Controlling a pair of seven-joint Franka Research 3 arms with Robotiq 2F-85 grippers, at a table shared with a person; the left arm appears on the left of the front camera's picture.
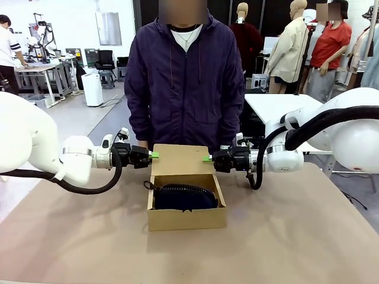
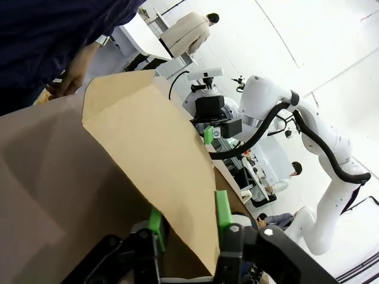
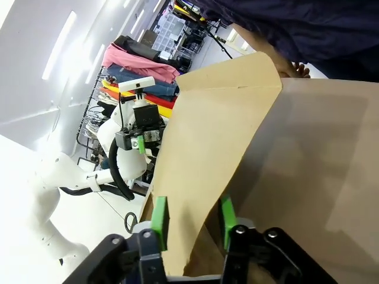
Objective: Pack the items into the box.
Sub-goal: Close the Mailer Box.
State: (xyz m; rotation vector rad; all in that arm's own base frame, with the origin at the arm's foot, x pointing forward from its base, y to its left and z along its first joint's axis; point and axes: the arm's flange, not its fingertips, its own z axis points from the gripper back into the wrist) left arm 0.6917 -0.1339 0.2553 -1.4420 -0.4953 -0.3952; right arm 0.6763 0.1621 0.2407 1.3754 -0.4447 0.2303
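The brown cardboard box (image 1: 186, 219) stands mid-table with its lid flap (image 1: 180, 158) raised upright at the far side. A dark navy ribbed pouch (image 1: 185, 198) lies inside the box. My left gripper (image 1: 155, 155) straddles the flap's left edge, and my right gripper (image 1: 207, 158) straddles its right edge. In the left wrist view the flap (image 2: 142, 148) runs between the green pads of my left gripper (image 2: 188, 219), which stand apart. In the right wrist view the flap (image 3: 213, 130) sits the same way between the spread pads of my right gripper (image 3: 192, 222).
A person in a dark purple jacket (image 1: 183, 83) stands at the far edge, right behind the flap, hands (image 2: 68, 83) low near the table. Bare brown table (image 1: 296, 236) surrounds the box. A white table (image 1: 278, 106) stands behind at the right.
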